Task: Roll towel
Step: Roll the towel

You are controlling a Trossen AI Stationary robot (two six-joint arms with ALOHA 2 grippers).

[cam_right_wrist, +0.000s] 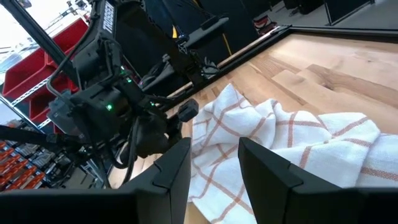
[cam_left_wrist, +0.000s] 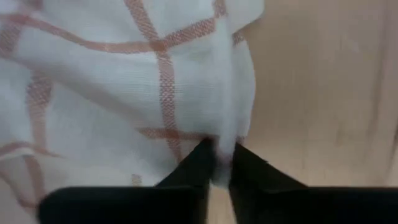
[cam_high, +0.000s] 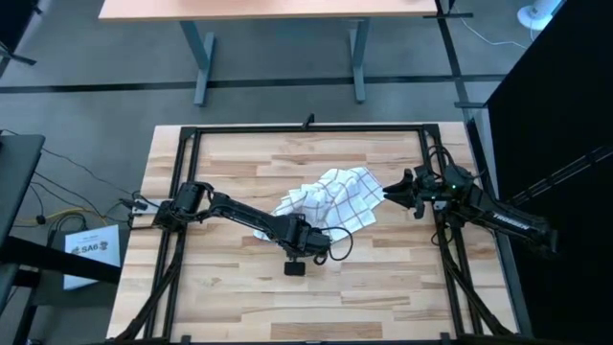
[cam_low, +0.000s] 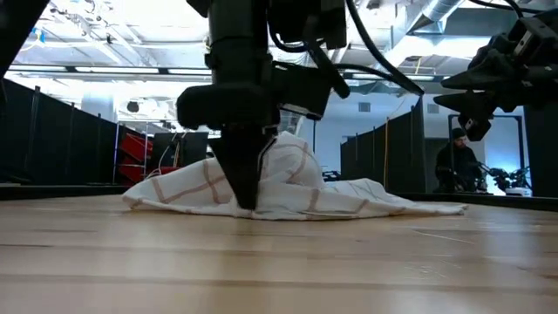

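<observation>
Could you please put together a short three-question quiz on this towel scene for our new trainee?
1. True or false: the towel lies flat and fully spread on the table.
2. Which gripper has pinched the towel's edge? A) left B) right
3. Fill in: the right gripper hangs beside the towel with its fingers ____.

Key:
1. False; it is bunched in a heap.
2. A; the left gripper holds a fold between its fingers.
3. Open, holding nothing.

Two dark jointed arms, black cables looping off the left arm [cam_high: 239, 213], small green light on the right arm [cam_high: 479, 203], pale lettering, possibly a brand mark.
</observation>
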